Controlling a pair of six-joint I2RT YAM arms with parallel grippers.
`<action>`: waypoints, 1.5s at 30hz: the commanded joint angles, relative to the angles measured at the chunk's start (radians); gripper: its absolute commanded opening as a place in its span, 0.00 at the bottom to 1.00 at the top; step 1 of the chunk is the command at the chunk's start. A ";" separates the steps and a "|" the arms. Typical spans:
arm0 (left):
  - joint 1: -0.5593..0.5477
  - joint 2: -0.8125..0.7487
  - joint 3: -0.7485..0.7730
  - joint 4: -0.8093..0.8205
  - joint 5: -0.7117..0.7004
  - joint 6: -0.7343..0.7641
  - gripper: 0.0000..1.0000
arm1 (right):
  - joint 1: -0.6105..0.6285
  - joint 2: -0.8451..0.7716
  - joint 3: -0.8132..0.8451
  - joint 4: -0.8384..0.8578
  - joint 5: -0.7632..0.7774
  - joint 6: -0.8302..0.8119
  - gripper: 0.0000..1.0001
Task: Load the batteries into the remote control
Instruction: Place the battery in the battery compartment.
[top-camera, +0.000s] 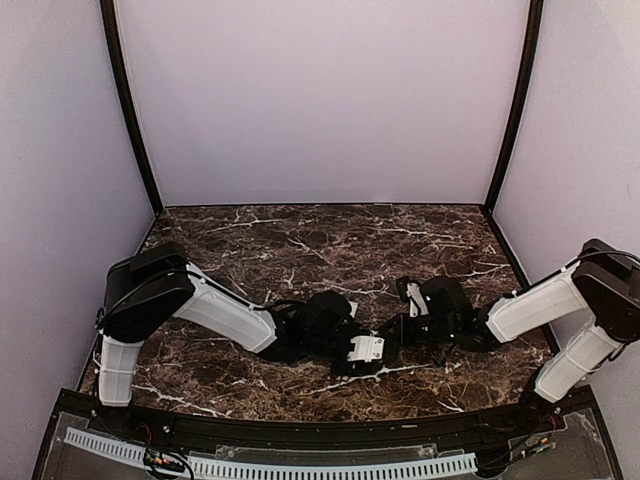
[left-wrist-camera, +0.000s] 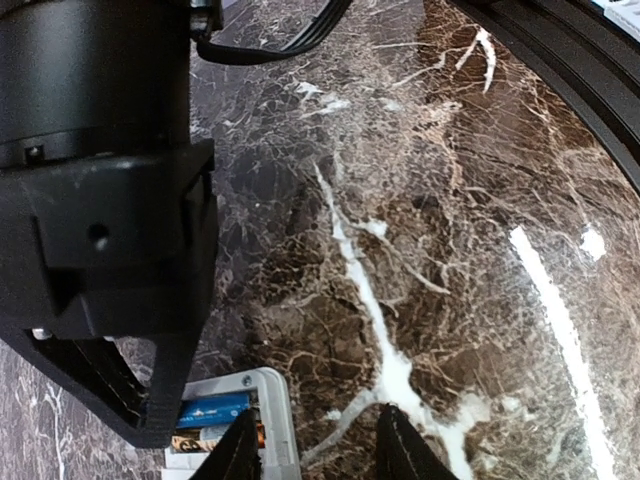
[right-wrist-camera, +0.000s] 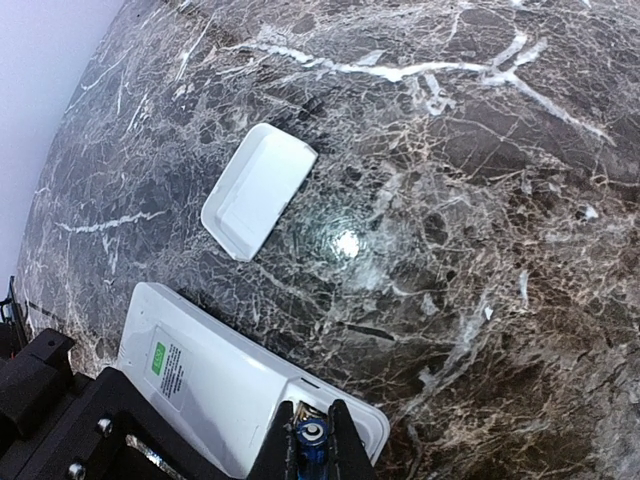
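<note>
Left fingers (left-wrist-camera: 237, 452) stand apart in the left wrist view, bare tabletop (left-wrist-camera: 450, 250) between them; one tip sits at the edge of the remote control (left-wrist-camera: 272, 405), whose open bay shows a blue battery (left-wrist-camera: 215, 408) lying lengthwise. Right wrist view: right fingers (right-wrist-camera: 347, 450) are clamped on a blue battery (right-wrist-camera: 310, 434) — possibly the same one — silvery end showing, held at the open bay at one end of the remote control (right-wrist-camera: 230, 385). That handset is white, plain back up, with a green sticker (right-wrist-camera: 158, 354); its loose white cover (right-wrist-camera: 258, 190) lies apart on the tabletop. Top view: both sets of fingers meet mid-tabletop over the remote control (top-camera: 366, 348), towards the near edge. Seating a battery looks to be the step in hand; next it likely needs pressing down flat, then release.
</note>
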 joint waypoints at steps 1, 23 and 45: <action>-0.008 0.005 0.027 0.029 -0.037 -0.034 0.40 | 0.011 0.034 -0.052 -0.156 -0.011 0.028 0.00; 0.030 -0.051 0.090 -0.227 -0.104 -0.230 0.79 | 0.097 0.010 -0.109 -0.122 0.046 0.235 0.00; 0.049 0.031 0.202 -0.442 -0.069 -0.111 0.76 | 0.102 -0.038 -0.073 -0.226 0.105 0.180 0.07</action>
